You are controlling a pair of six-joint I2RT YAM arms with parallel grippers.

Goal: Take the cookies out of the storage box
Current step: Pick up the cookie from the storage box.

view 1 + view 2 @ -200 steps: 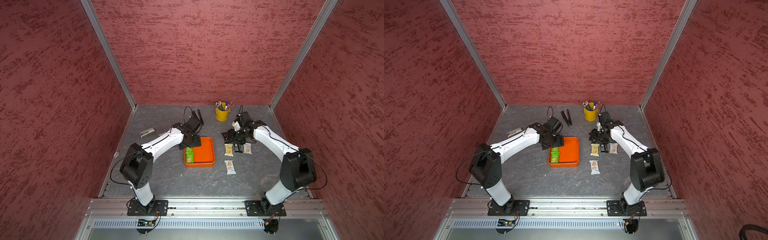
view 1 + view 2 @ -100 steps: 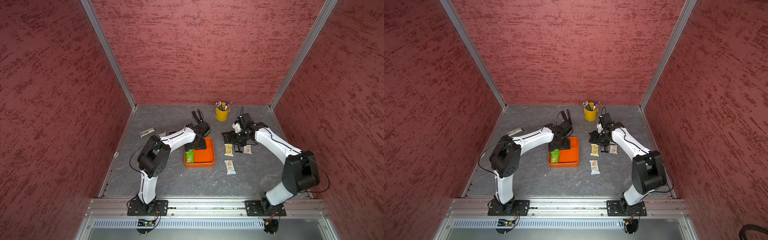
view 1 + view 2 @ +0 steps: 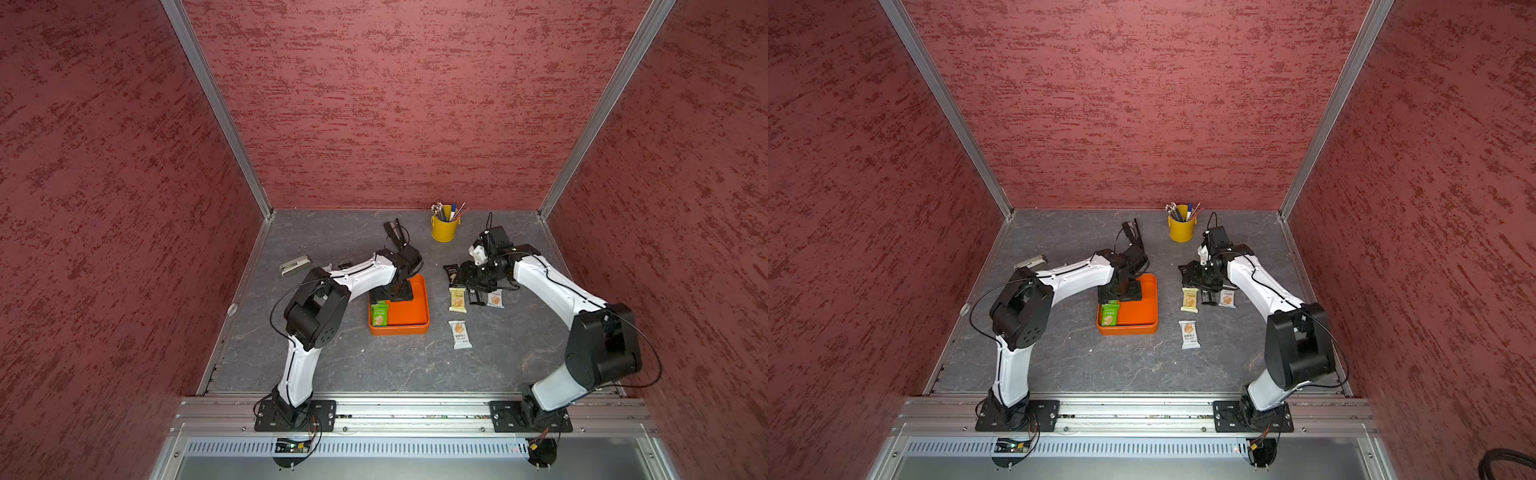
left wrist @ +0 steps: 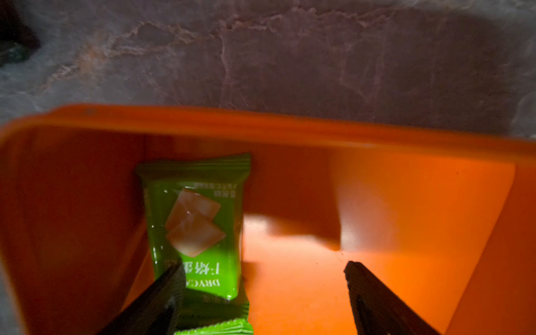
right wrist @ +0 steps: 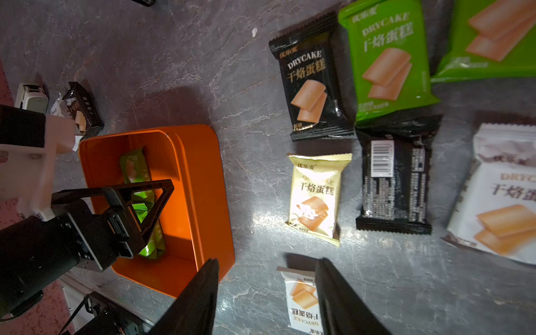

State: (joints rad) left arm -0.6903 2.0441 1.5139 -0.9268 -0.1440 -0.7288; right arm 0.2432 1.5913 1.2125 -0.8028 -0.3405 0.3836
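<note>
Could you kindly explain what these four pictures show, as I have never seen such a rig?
Two white robot arms, the left arm and the right arm, stand on a rail at a grey table's near edge. Two pictures look down from overhead; the other two come from a camera on each wrist. An orange storage box holds green cookie packets; more packets, such as a pale yellow one, lie on the table beside it. The left fingers are open inside the box, over a green packet; the right fingers hang open above the loose packets. Neither holds anything.
</note>
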